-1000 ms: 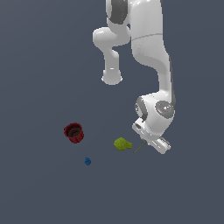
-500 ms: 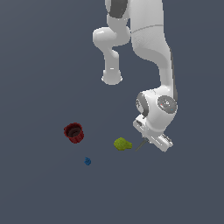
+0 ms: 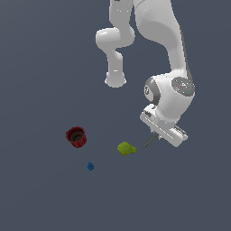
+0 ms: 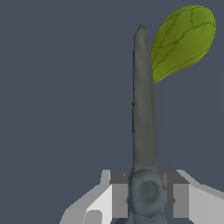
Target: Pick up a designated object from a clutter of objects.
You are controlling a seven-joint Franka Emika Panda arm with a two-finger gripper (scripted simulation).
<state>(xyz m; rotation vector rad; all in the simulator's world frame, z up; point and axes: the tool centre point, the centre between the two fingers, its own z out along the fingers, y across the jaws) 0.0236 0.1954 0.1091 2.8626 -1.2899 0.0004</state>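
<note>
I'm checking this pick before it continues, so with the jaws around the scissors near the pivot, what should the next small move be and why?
Probably a short, straight lift. In the wrist view the gripper has its jaws pressed against the scissors at the pivot, so the grasp looks made. The blade tip lies close beside the yellow-green lumpy object, so rising straight up should avoid nudging it.

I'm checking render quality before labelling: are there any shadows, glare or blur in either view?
Exterior view: flat, even light, no cast shadows under the dark red cup, blue lump or yellow-green object; small items look soft and coarse. Wrist view: the scissors blades between the pincer fingers are sharp enough, no glare; edges look jagged, and no shadow falls on the floor.
</note>
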